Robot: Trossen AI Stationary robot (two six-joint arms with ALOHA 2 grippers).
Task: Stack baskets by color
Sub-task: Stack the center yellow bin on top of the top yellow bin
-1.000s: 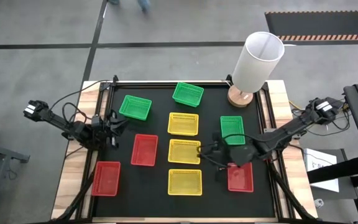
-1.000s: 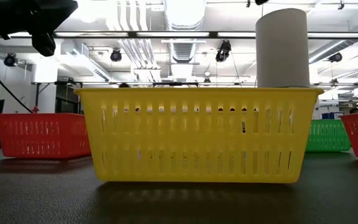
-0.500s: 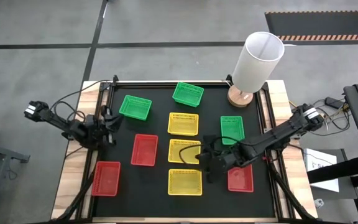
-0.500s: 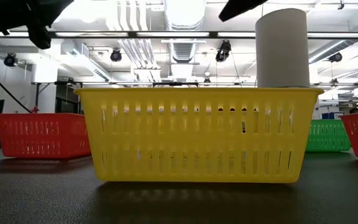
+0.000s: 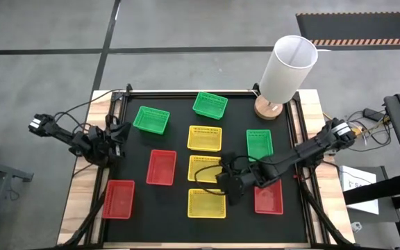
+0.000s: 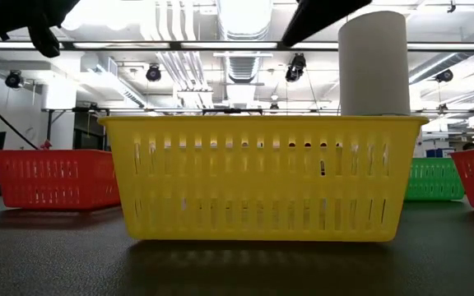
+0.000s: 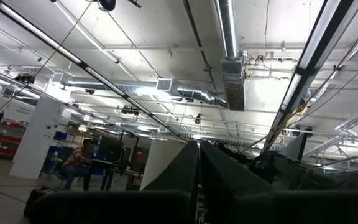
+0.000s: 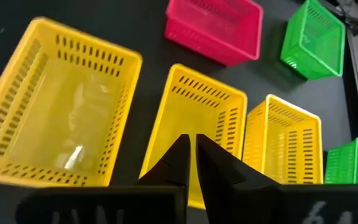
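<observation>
baskets [image 5: 205,203] of slotted plastic, green, yellow and red, lie unstacked; right gripper [image 8: 191,144] nearly closed, empty.

Black-topped surface [image 5: 172,201] with wood edges, 9 mesh baskets sitting directly on it, none stacked. 3 yellow baskets [image 5: 205,137] in a column down the middle. 3 green baskets [image 5: 151,119]: 2 at the far side, 1 right of the yellow column. 3 red baskets [image 5: 161,167]: 2 on the left, 1 near the right front. White cylinder on wooden base [image 5: 287,69] stands at the far right corner.
</observation>
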